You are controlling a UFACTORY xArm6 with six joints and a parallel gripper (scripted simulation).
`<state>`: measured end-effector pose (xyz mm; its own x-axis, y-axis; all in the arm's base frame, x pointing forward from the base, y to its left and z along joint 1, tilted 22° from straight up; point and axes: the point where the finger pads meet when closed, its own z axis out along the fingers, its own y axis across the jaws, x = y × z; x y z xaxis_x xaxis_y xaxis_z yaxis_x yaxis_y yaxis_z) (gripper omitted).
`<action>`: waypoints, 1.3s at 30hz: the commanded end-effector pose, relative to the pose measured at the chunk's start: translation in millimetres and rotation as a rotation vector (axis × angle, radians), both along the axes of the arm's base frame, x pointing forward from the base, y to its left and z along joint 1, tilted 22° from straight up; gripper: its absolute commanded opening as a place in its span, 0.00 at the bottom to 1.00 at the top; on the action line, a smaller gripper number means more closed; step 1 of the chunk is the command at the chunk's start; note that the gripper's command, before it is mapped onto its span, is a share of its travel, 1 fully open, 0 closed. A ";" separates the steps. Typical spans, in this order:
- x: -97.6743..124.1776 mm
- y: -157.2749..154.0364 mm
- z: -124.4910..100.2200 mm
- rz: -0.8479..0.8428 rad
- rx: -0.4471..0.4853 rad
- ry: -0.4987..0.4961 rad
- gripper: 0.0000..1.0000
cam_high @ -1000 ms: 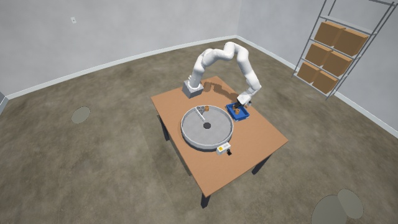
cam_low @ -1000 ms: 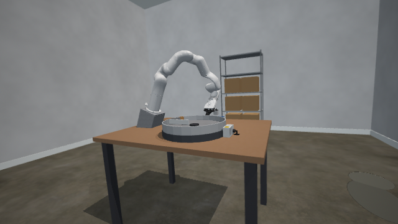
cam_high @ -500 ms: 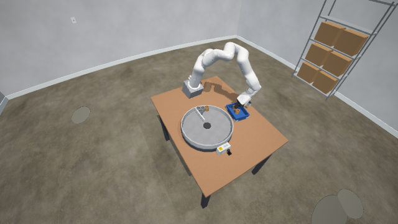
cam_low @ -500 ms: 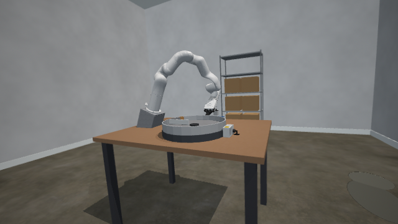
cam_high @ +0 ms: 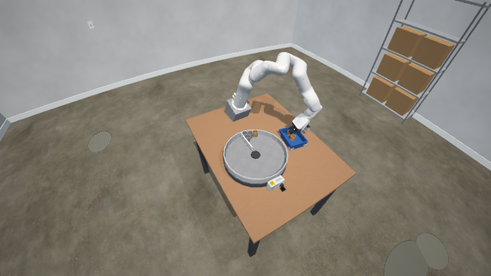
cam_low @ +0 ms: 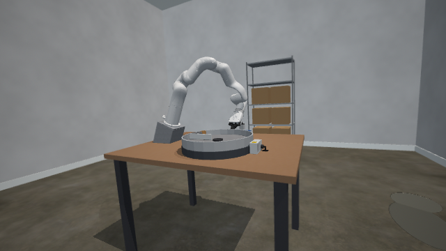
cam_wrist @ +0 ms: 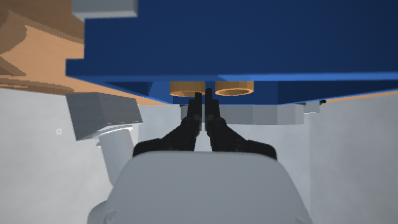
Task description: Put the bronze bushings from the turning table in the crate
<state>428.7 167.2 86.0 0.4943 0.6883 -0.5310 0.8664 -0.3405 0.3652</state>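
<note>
My gripper [cam_wrist: 203, 97] [cam_high: 295, 132] [cam_low: 236, 124] hangs low over the blue crate [cam_high: 303, 142] [cam_wrist: 250, 40], right of the turning table [cam_high: 238, 162] [cam_low: 216, 147]. Its fingers are shut on the wall of a bronze bushing [cam_wrist: 185, 89], which dips inside the crate. A second bronze bushing [cam_wrist: 234, 89] [cam_high: 292, 137] stands in the crate beside it. At the table's far rim one bronze bushing [cam_high: 255, 133] stands next to steel bushings [cam_high: 247, 133]. In the exterior view the crate is hidden behind the turning table.
A grey diverter bar [cam_high: 247, 141] lies across the turning table. A white control box [cam_high: 275, 183] [cam_low: 255, 146] sits at its near edge. The arm's grey base [cam_high: 237, 109] [cam_low: 168, 132] stands at the table's back. A shelf rack with boxes [cam_high: 414, 65] [cam_low: 272, 97] stands by the wall.
</note>
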 end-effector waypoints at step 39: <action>0.8 0.9 1.4 0.001 0.002 -0.003 0.11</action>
<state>428.7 167.2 86.0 0.4943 0.6883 -0.5310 0.8664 -0.3405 0.3652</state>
